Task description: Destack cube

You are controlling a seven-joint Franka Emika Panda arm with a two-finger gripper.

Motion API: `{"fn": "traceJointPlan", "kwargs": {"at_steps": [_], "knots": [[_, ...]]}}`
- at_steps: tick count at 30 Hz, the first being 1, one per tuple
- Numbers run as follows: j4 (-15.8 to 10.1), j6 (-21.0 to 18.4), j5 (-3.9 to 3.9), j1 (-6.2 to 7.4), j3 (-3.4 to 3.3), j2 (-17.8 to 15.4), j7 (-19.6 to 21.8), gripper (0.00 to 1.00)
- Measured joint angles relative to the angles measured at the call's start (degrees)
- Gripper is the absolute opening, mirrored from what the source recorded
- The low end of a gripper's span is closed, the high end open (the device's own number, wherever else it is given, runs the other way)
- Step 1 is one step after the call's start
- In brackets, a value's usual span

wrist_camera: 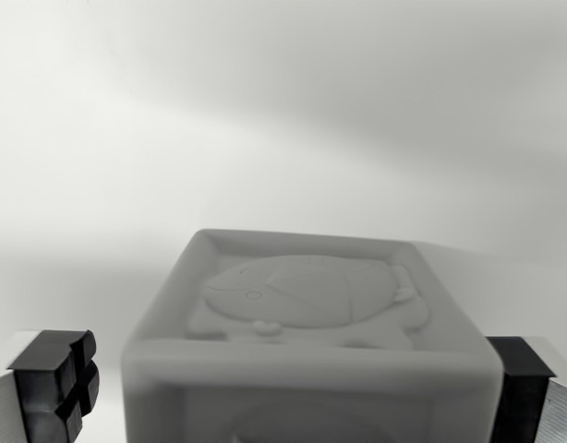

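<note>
Now the pincer [288, 388] stands apart around the cube [311, 323]; clamp squarely, then lift straight up.

We see only a plain pale surface [283, 111] filling the background, blurred and featureless. Soft light falls across it, brighter at the wrist view's left, with faint grey shadow bands slanting toward the right.

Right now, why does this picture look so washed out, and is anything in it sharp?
Wrist view: grey, low-contrast, with soft shadow bands across the background; the cube is slightly blurred at its near edge, its embossed top clearer; the dark gripper fingers look sharpest.
</note>
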Motion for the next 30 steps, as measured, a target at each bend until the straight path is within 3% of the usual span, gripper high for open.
{"fn": "traceJointPlan", "kwargs": {"at_steps": [16, 30], "knots": [[-0.6, -1.4, 0.0, 0.0, 0.0, -2.2, 0.0, 1.0], [-2.0, -6.3, 0.1, -0.05, 0.11, -8.7, 0.0, 1.0]]}}
